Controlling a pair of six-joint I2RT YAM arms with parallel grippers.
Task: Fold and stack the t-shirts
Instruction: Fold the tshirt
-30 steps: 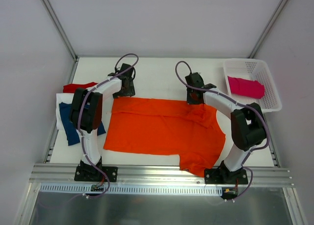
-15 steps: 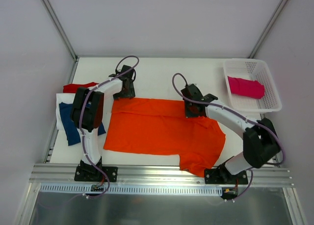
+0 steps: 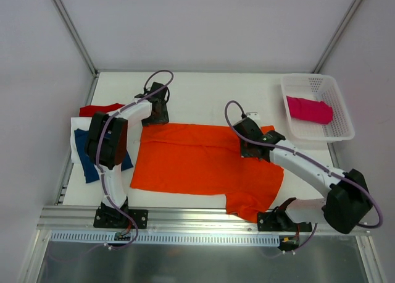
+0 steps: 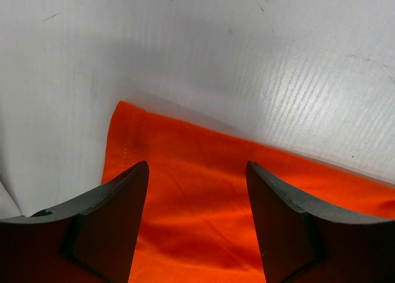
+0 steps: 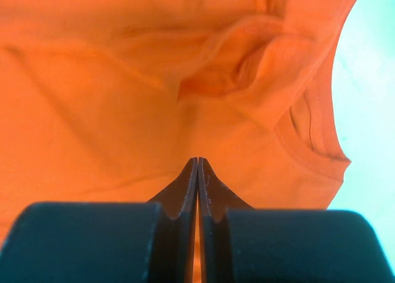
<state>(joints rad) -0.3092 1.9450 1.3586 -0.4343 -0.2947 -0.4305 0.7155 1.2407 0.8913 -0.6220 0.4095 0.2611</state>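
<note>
The bright orange t-shirt (image 3: 197, 162) lies spread flat across the middle of the table. My left gripper (image 3: 155, 113) is open over its far left corner; in the left wrist view (image 4: 197, 165) the hem corner of the orange cloth (image 4: 185, 147) lies between the wide-apart fingers. My right gripper (image 3: 251, 148) is shut over the shirt's right part near the collar. In the right wrist view (image 5: 198, 159) the fingertips are pressed together with nothing held between them, and bunched folds lie just ahead.
A navy t-shirt (image 3: 86, 159) lies on a white one (image 3: 77, 125) at the left edge, with a red one (image 3: 99, 109) behind them. A white mesh basket (image 3: 345, 119) at the far right holds a folded magenta pink t-shirt (image 3: 308, 109).
My right gripper has moved from the shirt's far edge toward me and to the right, drawing no cloth with it. The left gripper has stayed at the far left corner.
</note>
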